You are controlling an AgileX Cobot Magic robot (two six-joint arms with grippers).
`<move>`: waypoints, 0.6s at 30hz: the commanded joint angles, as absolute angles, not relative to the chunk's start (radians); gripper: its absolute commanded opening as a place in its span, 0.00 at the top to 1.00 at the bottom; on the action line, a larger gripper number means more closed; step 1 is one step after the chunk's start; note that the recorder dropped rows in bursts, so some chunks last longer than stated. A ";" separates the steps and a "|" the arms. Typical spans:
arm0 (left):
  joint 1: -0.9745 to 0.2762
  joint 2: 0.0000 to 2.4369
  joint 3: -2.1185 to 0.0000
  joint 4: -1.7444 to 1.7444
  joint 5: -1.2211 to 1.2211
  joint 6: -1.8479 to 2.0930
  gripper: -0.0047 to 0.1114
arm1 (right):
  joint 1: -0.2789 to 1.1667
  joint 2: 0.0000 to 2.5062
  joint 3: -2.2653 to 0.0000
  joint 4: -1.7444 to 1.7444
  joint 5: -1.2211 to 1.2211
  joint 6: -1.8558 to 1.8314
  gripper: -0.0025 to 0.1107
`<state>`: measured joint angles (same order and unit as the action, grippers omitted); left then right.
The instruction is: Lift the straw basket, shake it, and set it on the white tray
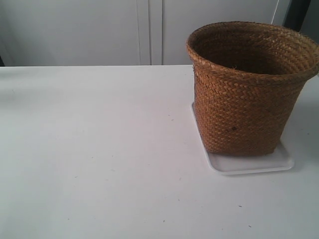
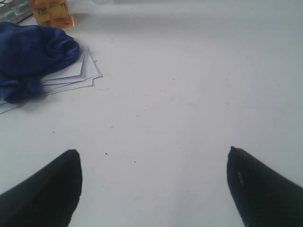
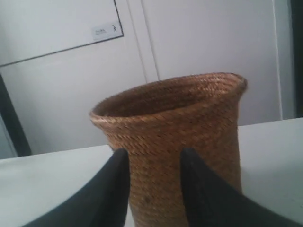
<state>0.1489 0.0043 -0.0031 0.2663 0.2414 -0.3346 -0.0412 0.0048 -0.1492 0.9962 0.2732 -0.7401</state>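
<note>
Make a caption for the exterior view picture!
Straw basket standing upright on a white tray on a white table.

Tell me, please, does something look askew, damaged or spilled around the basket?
Nothing stands out. The straw basket stands upright on the white tray, its weave looks whole, and nothing is spilled around it.

You have a white counter [image 1: 89, 159] backed by pale cabinet doors [image 1: 75, 30], one of which carries a small label [image 3: 105, 30]. On the counter you see a crumpled blue cloth [image 2: 28, 56] lying on a fanned stack of white papers [image 2: 78, 73], with an orange container [image 2: 51, 12] just beyond it.
</note>
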 commanded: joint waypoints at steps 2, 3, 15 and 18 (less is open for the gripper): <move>0.148 0.000 0.000 0.264 0.248 -0.336 0.23 | -0.041 0.000 -0.023 1.051 0.155 -0.864 0.67; 0.148 0.000 0.000 0.264 0.248 -0.336 0.23 | -0.041 0.000 -0.006 1.051 0.151 -0.875 0.67; 0.148 0.000 0.000 0.264 0.248 -0.336 0.23 | -0.041 0.000 0.000 1.014 0.238 -1.013 0.67; 0.148 0.000 0.000 0.264 0.248 -0.336 0.23 | -0.041 0.000 0.000 1.071 0.203 -1.013 0.67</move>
<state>0.1489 0.0043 -0.0031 0.2663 0.2432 -0.3346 -0.0412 0.0048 -0.0053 1.0297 0.2305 -1.0032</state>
